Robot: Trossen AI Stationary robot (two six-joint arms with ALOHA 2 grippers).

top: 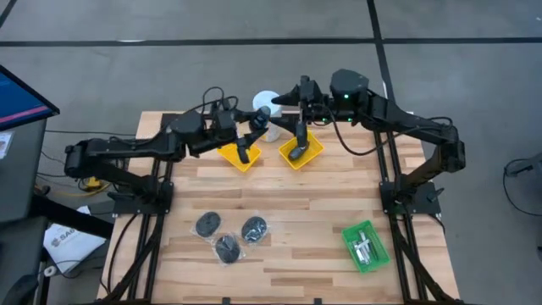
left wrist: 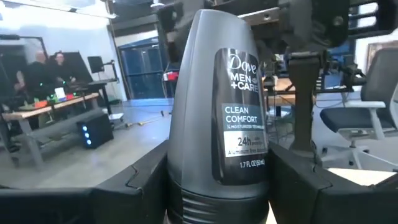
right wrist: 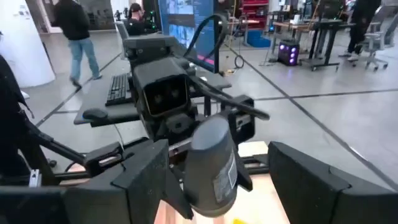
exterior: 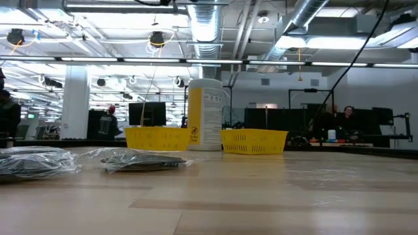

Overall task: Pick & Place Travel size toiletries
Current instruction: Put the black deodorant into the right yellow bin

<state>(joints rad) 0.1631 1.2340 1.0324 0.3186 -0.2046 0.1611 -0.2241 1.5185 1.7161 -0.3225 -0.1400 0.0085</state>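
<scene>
Left wrist view: the left tool (left wrist: 217, 186) is clenched on a dark grey deodorant (left wrist: 217, 106). Its fingers (left wrist: 134, 186) press both flanks, and its long axis runs straight out between them, domed end forward. In the high view this tool (top: 246, 151) hangs over the left tray (top: 227, 154), just in front of the canister (top: 265, 102) on its left side.

The right tool (right wrist: 214, 180) is part open and holds nothing, its spread fingers facing the deodorant in the left tool. Its fingers are beside the canister's top, behind the right tray (top: 316, 151), where a second deodorant lies. The tools face each other high above the table, so the coming move looks like a handover of the held deodorant from left to right.

Three wrapped discs (top: 229, 233) lie well in front of the canister, to its left and nearer the left arm. A green tray (top: 366, 246) with small silver pieces sits well in front to its right, nearer the right arm.

The low view shows neither tool. From above the tools hide much of both trays. The silver pieces are too small to count.
</scene>
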